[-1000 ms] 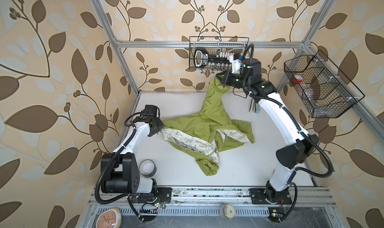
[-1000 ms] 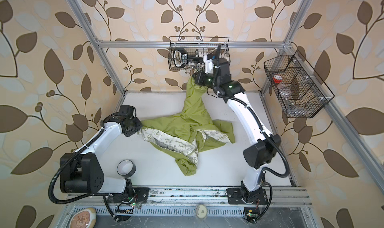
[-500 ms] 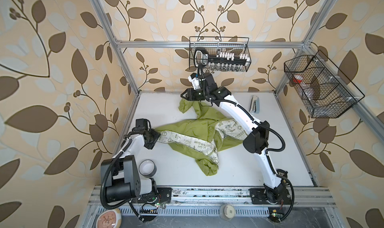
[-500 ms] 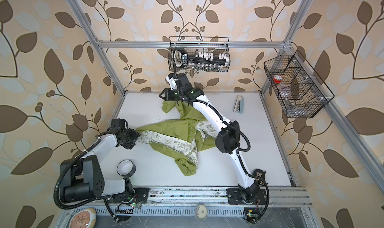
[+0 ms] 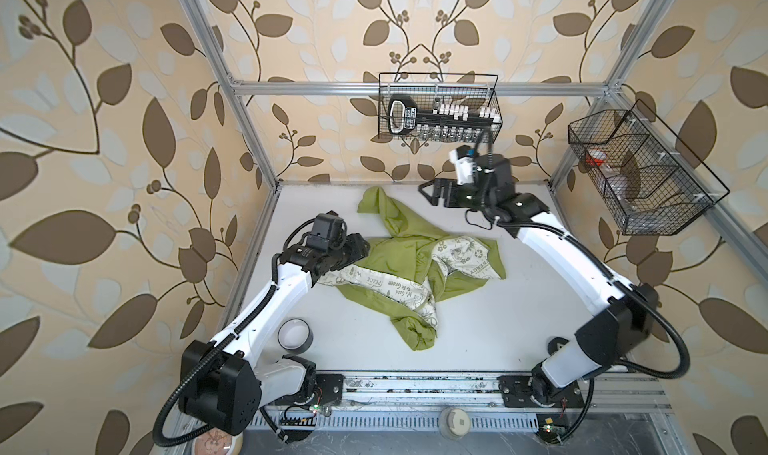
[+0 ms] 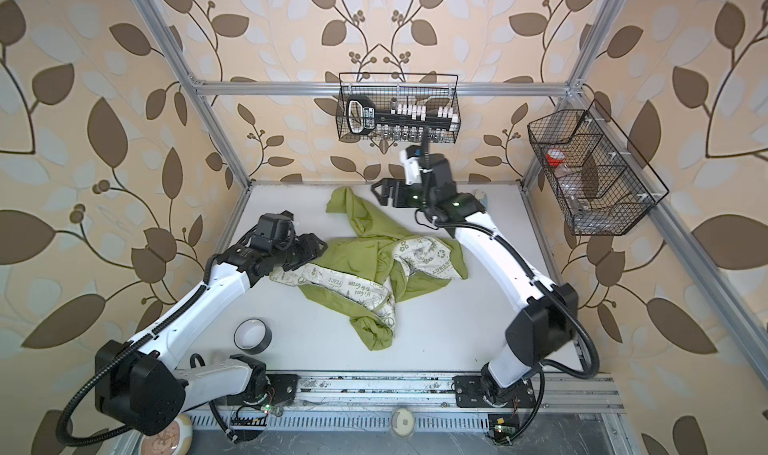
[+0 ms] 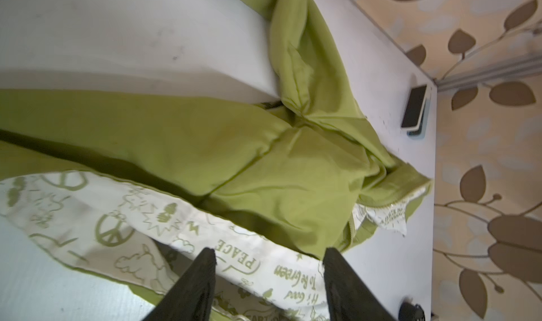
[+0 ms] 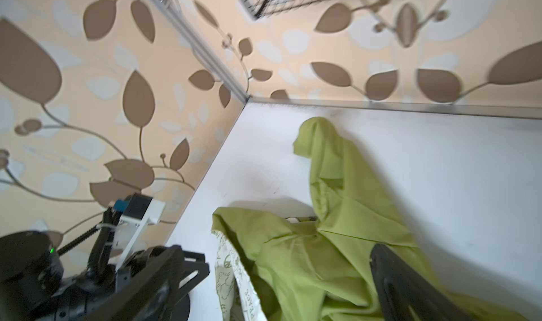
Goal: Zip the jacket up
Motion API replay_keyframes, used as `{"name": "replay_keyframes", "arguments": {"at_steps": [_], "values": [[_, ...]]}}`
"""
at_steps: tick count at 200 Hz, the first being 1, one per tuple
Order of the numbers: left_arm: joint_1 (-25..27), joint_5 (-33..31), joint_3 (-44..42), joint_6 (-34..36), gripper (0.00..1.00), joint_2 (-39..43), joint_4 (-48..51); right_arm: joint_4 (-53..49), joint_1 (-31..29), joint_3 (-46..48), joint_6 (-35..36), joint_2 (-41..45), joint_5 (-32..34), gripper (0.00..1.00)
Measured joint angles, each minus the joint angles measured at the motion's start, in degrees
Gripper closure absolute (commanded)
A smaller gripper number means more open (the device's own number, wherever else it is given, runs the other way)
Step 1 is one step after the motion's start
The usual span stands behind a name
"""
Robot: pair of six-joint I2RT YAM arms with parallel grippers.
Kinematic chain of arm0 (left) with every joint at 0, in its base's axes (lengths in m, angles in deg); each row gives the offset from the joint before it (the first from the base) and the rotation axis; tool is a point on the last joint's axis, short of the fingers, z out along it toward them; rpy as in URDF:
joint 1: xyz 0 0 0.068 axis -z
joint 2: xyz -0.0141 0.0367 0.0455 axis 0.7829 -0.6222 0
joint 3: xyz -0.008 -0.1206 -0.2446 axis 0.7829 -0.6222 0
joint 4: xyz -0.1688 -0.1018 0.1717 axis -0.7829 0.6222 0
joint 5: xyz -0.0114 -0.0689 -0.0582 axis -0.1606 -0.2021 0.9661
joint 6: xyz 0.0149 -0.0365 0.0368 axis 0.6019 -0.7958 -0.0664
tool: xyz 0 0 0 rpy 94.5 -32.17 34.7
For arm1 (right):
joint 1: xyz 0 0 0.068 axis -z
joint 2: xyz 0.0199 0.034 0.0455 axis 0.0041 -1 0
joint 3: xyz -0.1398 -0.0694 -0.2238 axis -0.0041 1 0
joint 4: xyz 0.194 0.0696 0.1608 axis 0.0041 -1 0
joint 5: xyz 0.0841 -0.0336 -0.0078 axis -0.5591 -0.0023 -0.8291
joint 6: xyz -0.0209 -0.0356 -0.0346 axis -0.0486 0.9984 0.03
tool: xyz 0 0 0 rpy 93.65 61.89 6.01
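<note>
Both pairs of jaws gape empty; the jacket lies crumpled on the bench, unzipped; we judge spreading it and finding the zipper comes next.

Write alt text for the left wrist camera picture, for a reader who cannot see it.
A crumpled lime-green jacket lies open on a white table, its cream printed lining turned out. The left tool hovers over the lining, its two black fingers apart, gripping nothing. A dark phone-like object lies near the wall.
</note>
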Motion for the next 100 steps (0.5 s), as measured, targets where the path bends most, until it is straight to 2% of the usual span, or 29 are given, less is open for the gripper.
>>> {"name": "replay_keyframes", "arguments": {"at_steps": [12,26,39,54,78,100], "values": [[4.09,-0.63,1.51,1.88,0.37,-1.62,0.7,1.55,5.75,5.66,-1.36,2.95,-0.83,0.25],[9.11,-1.95,3.26,4.28,0.37,-4.13,1.2,2.78,11.65,11.52,-3.52,4.42,-3.39,0.33],[13.55,-3.54,5.29,6.67,0.37,-7.02,2.08,2.91,16.31,16.68,-5.05,4.61,-5.95,0.31],[17.88,-5.57,7.82,9.46,0.37,-10.64,3.39,2.38,19.65,22.01,-5.7,4.59,-8.17,0.25],[22.97,-8.48,11.15,13.84,0.36,-16.57,4.76,1.51,21.57,27.96,-5.62,4.79,-10.29,0.18],[24.83,-10.78,12.66,16.87,0.38,-20.2,6.56,1.84,22.4,31.71,-5.68,5.4,-11.5,0.13]]}}
